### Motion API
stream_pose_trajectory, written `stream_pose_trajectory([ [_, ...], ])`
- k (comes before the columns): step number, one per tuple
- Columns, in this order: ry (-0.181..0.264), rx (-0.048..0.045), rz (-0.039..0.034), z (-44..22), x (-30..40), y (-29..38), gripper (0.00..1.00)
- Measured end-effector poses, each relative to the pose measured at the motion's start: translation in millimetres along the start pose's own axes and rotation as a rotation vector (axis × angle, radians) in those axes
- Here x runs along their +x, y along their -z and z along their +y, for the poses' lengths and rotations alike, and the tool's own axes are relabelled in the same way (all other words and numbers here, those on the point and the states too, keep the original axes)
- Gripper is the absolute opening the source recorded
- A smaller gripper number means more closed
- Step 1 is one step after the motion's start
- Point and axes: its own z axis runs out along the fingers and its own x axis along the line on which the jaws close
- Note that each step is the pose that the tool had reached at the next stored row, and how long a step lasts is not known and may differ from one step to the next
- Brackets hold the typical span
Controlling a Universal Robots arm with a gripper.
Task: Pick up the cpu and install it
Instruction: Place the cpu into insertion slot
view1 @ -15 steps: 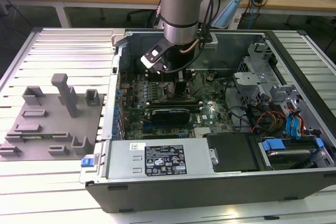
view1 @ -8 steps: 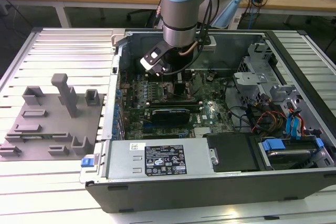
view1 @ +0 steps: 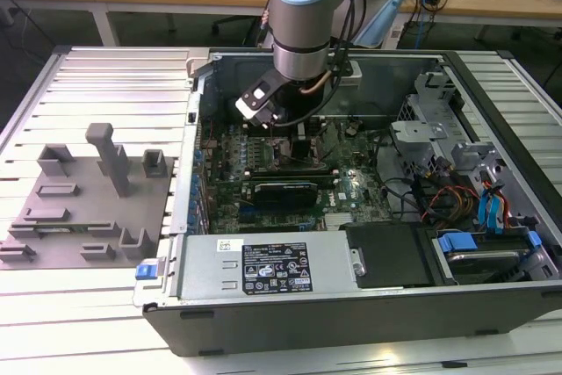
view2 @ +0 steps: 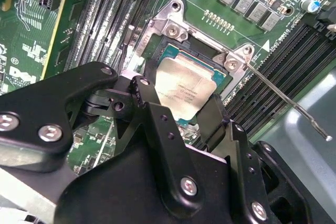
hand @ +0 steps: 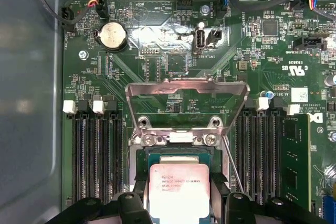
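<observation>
here the pale blue and grey robot arm (view1: 303, 15) reaches straight down into the open grey metal computer case (view1: 290, 322). the case lies on its side on the slatted aluminium table (view1: 79, 322), so the green motherboard (hand: 173, 51) faces upward and can be reached from above.

the black jaws are closed on the small flat square cpu (hand: 179, 184) with its silvery-grey metal top. they press on two opposite edges. that hold, i judge, keeps the chip level and leaves its top face and underside untouched.

the cpu is at the black square socket frame (hand: 137, 156), lined up square with the opening. whether it is fully seated or hangs just above the contacts i cannot tell.

the hinged silver metal bracket (hand: 186, 84) stands raised beside the socket. the thin metal locking lever (view2: 283, 98) is swung out free over the memory slots. both are out of the way so the socket lies open to the chip, and neither is closed over it yet.

the large grey plastic tray with upright posts (view1: 88, 208) rests on the table at the exterior view's left, well apart from the case. by my reading, the pick-up is done and the work stands at placing the chip.
</observation>
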Motion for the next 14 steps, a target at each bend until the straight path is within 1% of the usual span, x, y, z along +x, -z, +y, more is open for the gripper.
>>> stream_pose_trajectory([
  [4, 0.012, -0.0002, 0.0008, 0.3, 0.0, -0.3, 0.55],
  [8, 0.012, 0.0001, 0.0003, 0.2, 0.0, -1.7, 0.55],
  [14, 0.011, -0.0002, 0.0008, 0.3, 0.1, -2.1, 0.55],
])
